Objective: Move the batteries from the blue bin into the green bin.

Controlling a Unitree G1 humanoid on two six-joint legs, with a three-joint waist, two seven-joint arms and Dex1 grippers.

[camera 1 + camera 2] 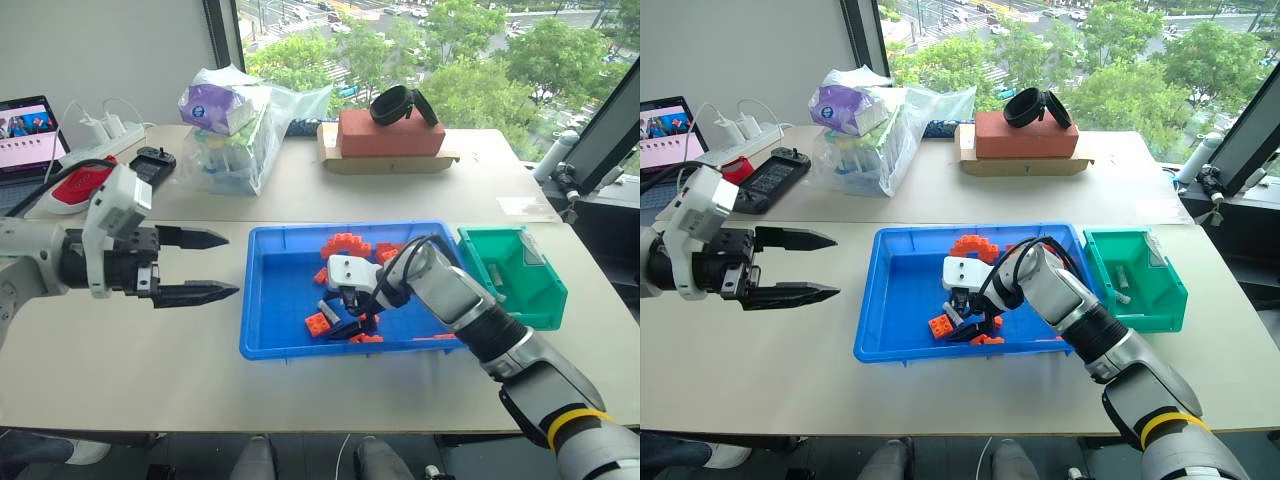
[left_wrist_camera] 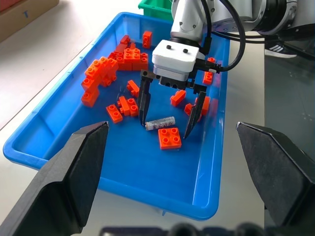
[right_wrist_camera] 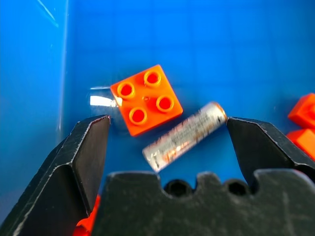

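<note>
While the right pincer (image 2: 167, 119) stands released astride a battery (image 3: 184, 136) (print unreadable) in the blue bin (image 1: 262, 300), the left pincer (image 1: 210, 265), also released, hovers left; green bin (image 1: 520, 290) right.

A battery (image 2: 160, 123) lies in the tray (image 1: 262, 300) among bricks (image 2: 170, 138); the box (image 1: 505, 275) sits at the tray's three o'clock.

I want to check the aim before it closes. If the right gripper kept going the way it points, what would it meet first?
Most likely the battery, lying between the open right gripper's fingers on the blue bin's floor, beside an orange brick. Depth is unclear.
</note>
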